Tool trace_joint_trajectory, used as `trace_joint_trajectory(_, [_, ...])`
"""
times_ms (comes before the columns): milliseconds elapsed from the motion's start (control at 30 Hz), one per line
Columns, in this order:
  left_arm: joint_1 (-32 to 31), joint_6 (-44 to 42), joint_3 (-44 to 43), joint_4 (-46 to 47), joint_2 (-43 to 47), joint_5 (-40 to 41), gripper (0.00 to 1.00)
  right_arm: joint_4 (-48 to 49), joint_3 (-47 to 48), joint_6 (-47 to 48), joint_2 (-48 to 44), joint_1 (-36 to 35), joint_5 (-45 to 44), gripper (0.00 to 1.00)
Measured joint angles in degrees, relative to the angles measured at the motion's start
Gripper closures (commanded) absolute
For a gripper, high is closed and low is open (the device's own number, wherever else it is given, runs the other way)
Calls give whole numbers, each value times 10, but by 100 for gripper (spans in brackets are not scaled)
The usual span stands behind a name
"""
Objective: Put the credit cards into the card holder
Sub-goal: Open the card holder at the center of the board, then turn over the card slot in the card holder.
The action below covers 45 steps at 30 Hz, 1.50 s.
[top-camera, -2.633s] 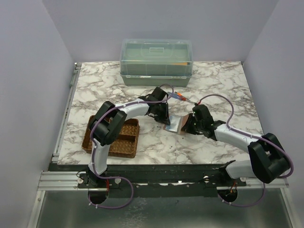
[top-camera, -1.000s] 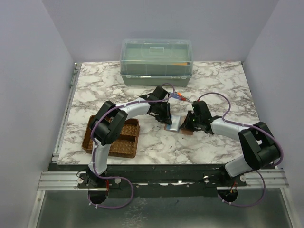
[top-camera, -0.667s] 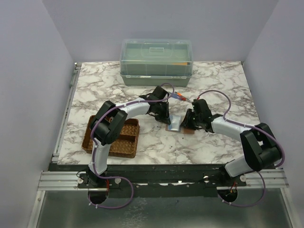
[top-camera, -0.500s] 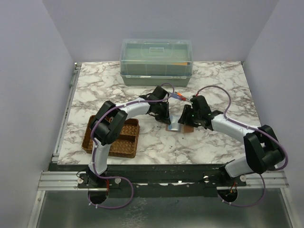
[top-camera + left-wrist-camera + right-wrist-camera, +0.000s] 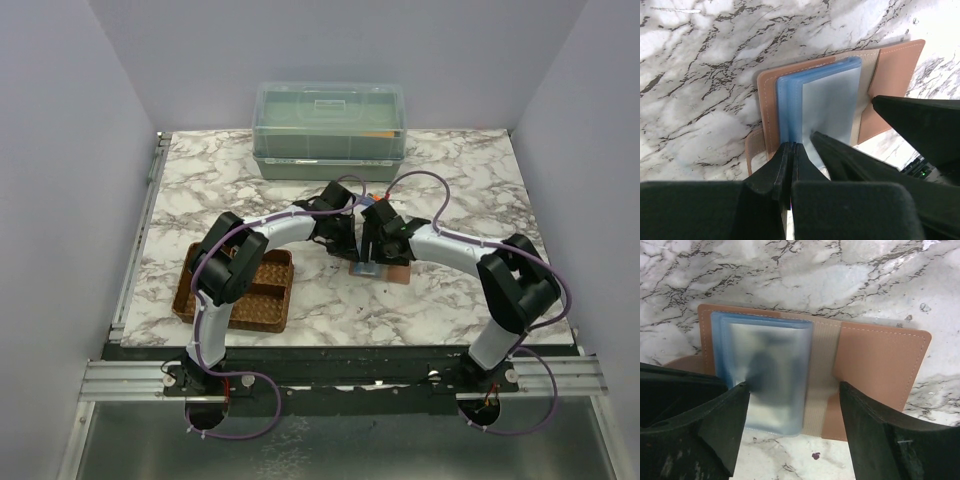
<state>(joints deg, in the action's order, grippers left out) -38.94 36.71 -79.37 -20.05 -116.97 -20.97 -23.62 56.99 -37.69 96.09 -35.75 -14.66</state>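
Card holder (image 5: 880,375) lies open on the table (image 5: 450,180) between both arms, blue sleeves facing up. Left gripper (image 5: 791,146): jaws together at the sleeves' edge. Right gripper (image 5: 792,385): jaws apart, straddling the holder from above.

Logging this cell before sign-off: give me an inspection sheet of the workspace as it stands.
Surface: marble table, no spills seen.
Job's things: holder lies open and flat; blue sleeves rest on one half of it.
Clutter: woven tray at the left front; lidded plastic box at the back.
Grippers: left tool shut, tips at the sleeves' edge; right tool open above the holder.
Cables: purple cables loop along both arms.
Surroundings: plain walls; metal rail at the near edge.
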Motion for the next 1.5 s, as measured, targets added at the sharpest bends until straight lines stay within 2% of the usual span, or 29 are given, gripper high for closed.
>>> trace_joint_trajectory(200, [5,10,0,0,-3,0,100,-7,19,-7,27,-21,-34,21])
trace_joint_trajectory(300, [6,14,0,0,-3,0,100,-6,19,-12,28,-23,-41,23])
trace_joint_trajectory(367, [6,15,0,0,-3,0,100,-4,17,-16,28,-23,-44,31])
trace_joint_trajectory(433, [7,16,0,0,-3,0,100,4,11,-21,25,-24,-44,44])
trace_joint_trajectory(567, [8,17,0,-2,-4,0,100,26,-13,-30,11,-26,-46,51])
trace_joint_trajectory(767, [10,17,-2,-3,-6,-1,100,31,-33,-33,-8,-26,-54,51])
trace_joint_trajectory(933, [10,17,-5,-6,-8,-1,100,29,-49,-32,-28,-26,-58,38])
trace_joint_trajectory(1267, [10,17,-6,-7,-8,-2,100,9,-63,-32,-47,-26,-83,41])
trace_joint_trajectory(1500, [10,17,-6,-7,-9,-3,100,-10,-65,-32,-70,-26,-98,39])
